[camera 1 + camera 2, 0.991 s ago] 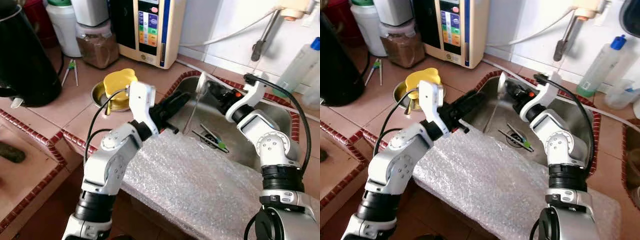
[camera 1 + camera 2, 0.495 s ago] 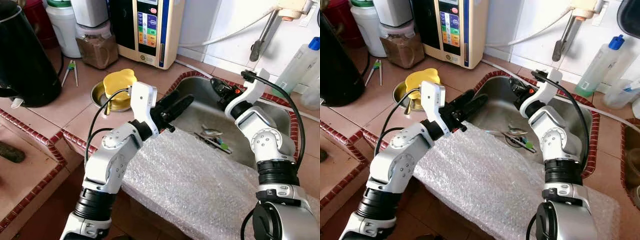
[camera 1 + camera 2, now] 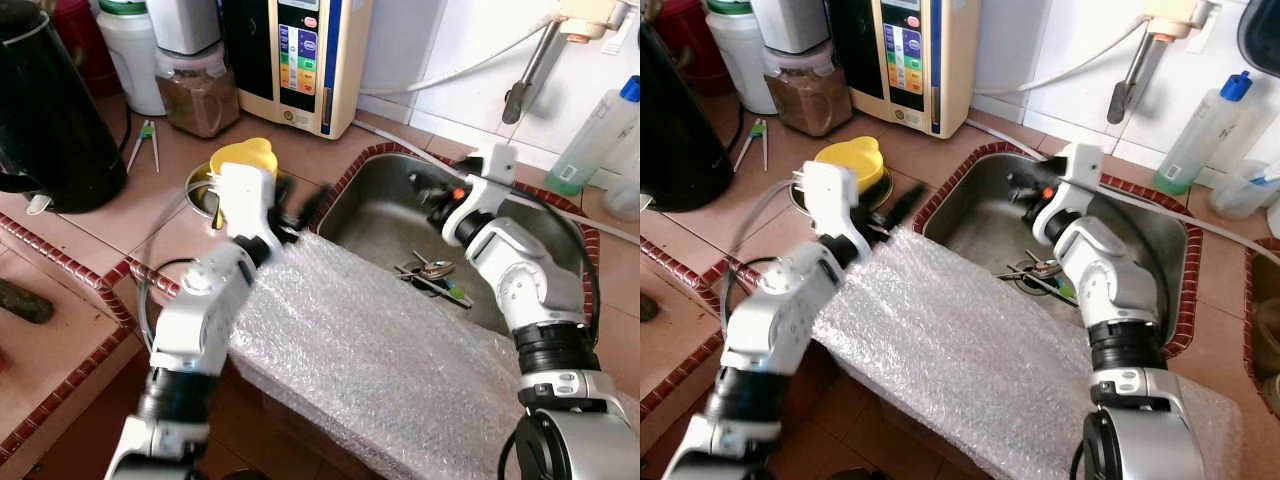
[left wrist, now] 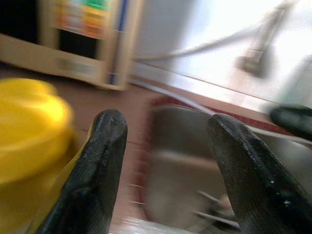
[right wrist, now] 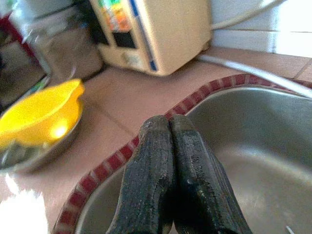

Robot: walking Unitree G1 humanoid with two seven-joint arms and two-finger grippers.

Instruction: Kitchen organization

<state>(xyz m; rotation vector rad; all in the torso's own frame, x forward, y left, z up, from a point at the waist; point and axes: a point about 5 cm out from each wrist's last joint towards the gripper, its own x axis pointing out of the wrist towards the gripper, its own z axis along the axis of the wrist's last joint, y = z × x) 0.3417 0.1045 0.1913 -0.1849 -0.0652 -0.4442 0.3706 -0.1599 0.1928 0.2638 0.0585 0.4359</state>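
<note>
On a tiled kitchen counter (image 3: pixel 120 220) with a sunken steel sink (image 3: pixel 385 205), the left claw (image 3: pixel 295 212), fingers spread and empty, hovers beside a yellow bowl (image 3: pixel 240 160). Cutlery (image 3: pixel 430 272) lies on the sink floor, long axis running left-right, nearer the right claw (image 3: pixel 420 185), which is clenched on nothing just above and behind it.

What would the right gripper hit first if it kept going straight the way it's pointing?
Probably the sink's near-left wall and red tiled rim. The right gripper, fingers pressed shut, points over the basin toward that corner, with the yellow bowl on the counter beyond. Depth is hard to judge.
</note>
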